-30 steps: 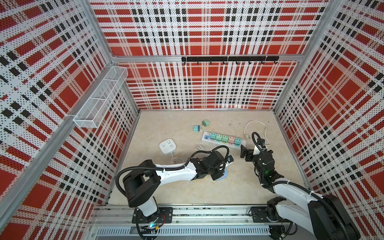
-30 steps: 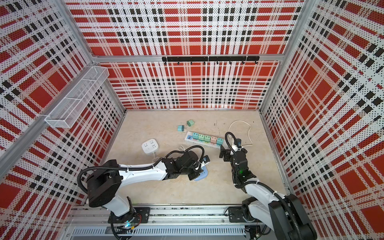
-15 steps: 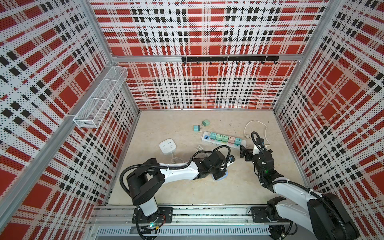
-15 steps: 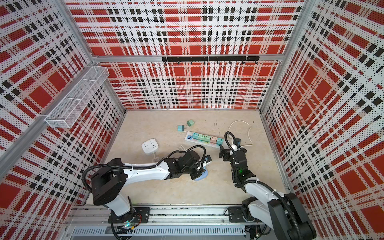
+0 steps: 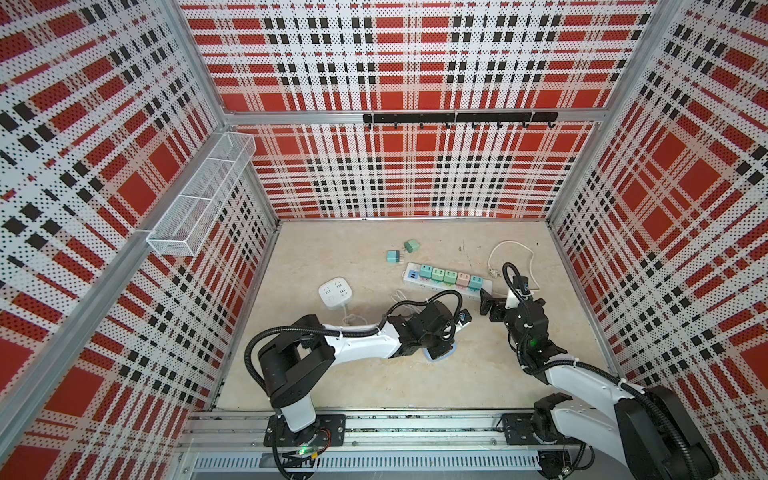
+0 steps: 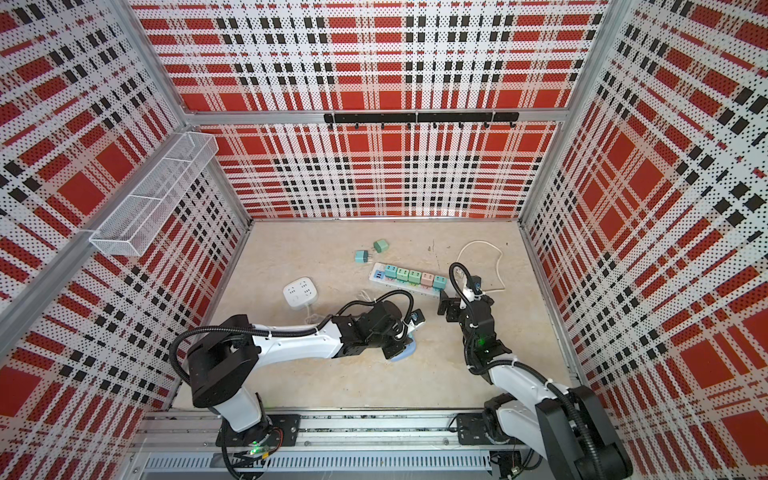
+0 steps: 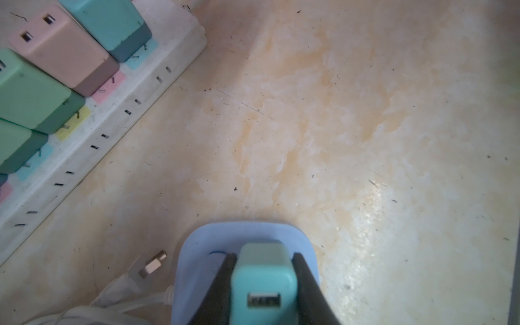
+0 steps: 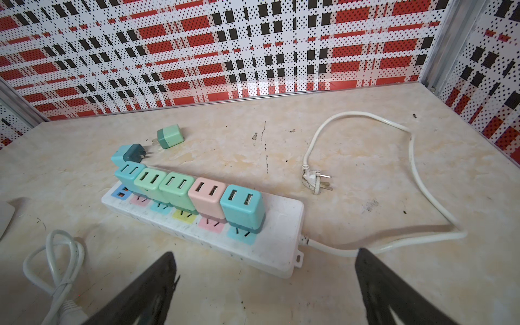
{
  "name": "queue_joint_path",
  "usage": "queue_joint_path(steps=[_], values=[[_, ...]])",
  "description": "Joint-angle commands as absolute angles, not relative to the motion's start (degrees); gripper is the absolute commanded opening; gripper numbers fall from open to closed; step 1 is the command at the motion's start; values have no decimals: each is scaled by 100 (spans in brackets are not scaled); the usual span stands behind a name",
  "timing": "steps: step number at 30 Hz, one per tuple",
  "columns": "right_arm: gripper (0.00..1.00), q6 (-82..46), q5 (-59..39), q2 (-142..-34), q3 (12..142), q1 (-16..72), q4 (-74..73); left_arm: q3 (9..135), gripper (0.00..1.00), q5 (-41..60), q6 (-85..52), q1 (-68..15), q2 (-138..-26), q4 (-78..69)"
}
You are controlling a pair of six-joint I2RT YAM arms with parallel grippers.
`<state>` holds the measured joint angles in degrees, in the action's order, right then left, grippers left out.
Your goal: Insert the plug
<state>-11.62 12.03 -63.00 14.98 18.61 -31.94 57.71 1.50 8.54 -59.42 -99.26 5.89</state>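
Note:
A teal plug (image 7: 264,281) with a USB port on its top stands on a light blue socket (image 7: 197,253). My left gripper (image 7: 264,257) is shut on the plug, one dark finger on each side. The plug's prongs are hidden. In both top views the left gripper (image 5: 446,345) (image 6: 405,343) hangs low over the blue socket (image 5: 444,358) (image 6: 406,354), in front of the white power strip (image 5: 482,292) (image 6: 428,292). My right gripper (image 5: 487,305) (image 8: 264,253) stands open and empty beside the strip's cable end.
The strip (image 8: 281,225) carries several teal, green and pink plugs. Two loose plugs (image 5: 392,256) (image 5: 411,246) lie behind it. A white square socket (image 5: 336,292) with its cord sits to the left. The strip's cable (image 5: 511,246) loops at the back right. A loose USB connector (image 7: 153,264) lies beside the blue socket.
The left arm's elbow and shoulder have shifted slightly to the right. Its gripper stays on the plug over the blue socket. The right arm has not moved.

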Motion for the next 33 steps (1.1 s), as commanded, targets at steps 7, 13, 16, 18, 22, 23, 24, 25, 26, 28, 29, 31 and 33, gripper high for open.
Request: queue_joint_path(steps=[7,13,16,18,22,23,24,25,26,28,29,31,33], values=[[100,-1178,1204,-6337,1626,1843,-3375,5968,0,353,689,-5748,-10360,975],[100,-1188,1209,-6328,1626,1844,-3363,5902,0,273,764,-5791,-10406,1052],[100,-1187,1204,-6337,1626,1841,-3370,5864,0,36,836,-5878,-10398,1142],[100,-1186,1205,-6337,1626,1841,-3366,5820,0,-34,853,-5915,-10381,1191],[100,-1184,1204,-6342,1634,1838,-3357,5726,0,-39,883,-5915,-10336,1225],[100,-1189,1209,-6341,1639,1838,-3350,5724,0,-52,892,-5910,-10331,1261],[100,-1193,1205,-6337,1633,1841,-3349,5722,0,-40,875,-5903,-10323,1276],[100,-1194,1206,-6337,1641,1843,-3353,5722,0,-2,850,-5886,-10321,1296],[100,-1195,1207,-6337,1639,1846,-3349,5735,0,68,791,-5848,-10323,1304],[100,-1195,1203,-6339,1641,1846,-3346,5756,0,351,682,-5712,-10360,1325],[100,-1195,1204,-6337,1634,1839,-3340,5766,0,426,670,-5679,-10383,1335],[100,-1194,1204,-6330,1634,1845,-3340,5805,0,370,731,-5718,-10434,1407],[100,-1195,1207,-6334,1638,1842,-3339,5823,0,198,828,-5834,-10476,1449]])
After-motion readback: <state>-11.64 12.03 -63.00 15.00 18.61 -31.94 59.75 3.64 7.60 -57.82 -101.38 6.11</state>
